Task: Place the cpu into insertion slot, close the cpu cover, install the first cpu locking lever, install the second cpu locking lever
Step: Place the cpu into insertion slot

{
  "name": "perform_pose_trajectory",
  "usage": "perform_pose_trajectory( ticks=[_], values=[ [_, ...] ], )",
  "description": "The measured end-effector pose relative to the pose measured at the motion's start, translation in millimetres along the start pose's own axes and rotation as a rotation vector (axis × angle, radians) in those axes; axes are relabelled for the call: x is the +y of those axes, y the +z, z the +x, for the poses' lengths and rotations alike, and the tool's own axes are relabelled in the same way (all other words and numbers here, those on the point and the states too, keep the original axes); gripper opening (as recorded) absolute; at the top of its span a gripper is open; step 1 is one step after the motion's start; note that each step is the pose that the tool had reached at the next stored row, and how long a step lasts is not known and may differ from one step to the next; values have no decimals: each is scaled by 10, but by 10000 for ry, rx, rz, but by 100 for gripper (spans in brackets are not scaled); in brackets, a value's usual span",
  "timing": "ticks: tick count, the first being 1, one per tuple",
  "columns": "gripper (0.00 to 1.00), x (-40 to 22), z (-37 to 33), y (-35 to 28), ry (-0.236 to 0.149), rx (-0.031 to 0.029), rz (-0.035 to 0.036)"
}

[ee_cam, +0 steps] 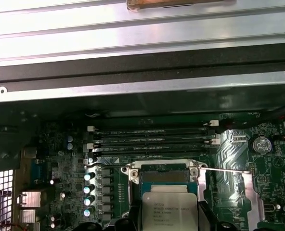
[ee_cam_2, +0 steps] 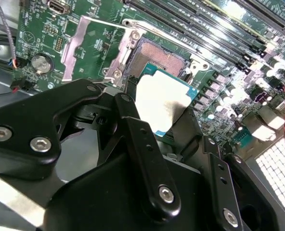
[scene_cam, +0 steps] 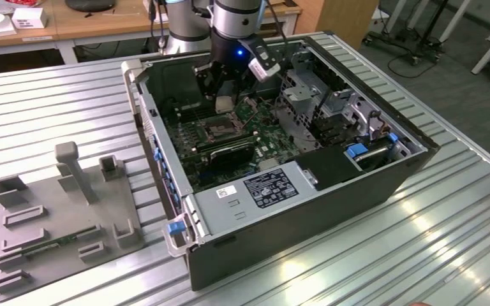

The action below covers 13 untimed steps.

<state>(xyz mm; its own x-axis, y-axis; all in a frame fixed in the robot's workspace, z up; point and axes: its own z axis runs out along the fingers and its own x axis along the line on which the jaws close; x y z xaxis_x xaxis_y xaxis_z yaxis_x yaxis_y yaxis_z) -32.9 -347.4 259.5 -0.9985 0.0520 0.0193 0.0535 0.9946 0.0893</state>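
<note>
You've got the cpu [ee_cam_2: 164, 98] pinched in your end effector [ee_cam_2: 161, 115], insertion slot [ee_cam_2: 159, 58] just beyond it, cpu cover [ee_cam_2: 124, 53] flipped back.

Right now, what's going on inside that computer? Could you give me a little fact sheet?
Gripper: shut on the cpu, held above the green board
Insertion slot: cpu not yet in it
Cpu cover: flipped open beside the slot
Computer case: lying open on the metal table
</note>
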Motion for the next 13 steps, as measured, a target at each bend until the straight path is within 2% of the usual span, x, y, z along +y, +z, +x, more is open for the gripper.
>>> perform_pose_trajectory(
  ticks=[3,6,9,13],
  values=[
    [54,-5,5,29,-4,0,-1],
    [54,-5,6,34,13,0,1],
    [54,-5,6,38,231,-19,-4],
    [54,-5,6,38,243,-22,-5]
  ],
)
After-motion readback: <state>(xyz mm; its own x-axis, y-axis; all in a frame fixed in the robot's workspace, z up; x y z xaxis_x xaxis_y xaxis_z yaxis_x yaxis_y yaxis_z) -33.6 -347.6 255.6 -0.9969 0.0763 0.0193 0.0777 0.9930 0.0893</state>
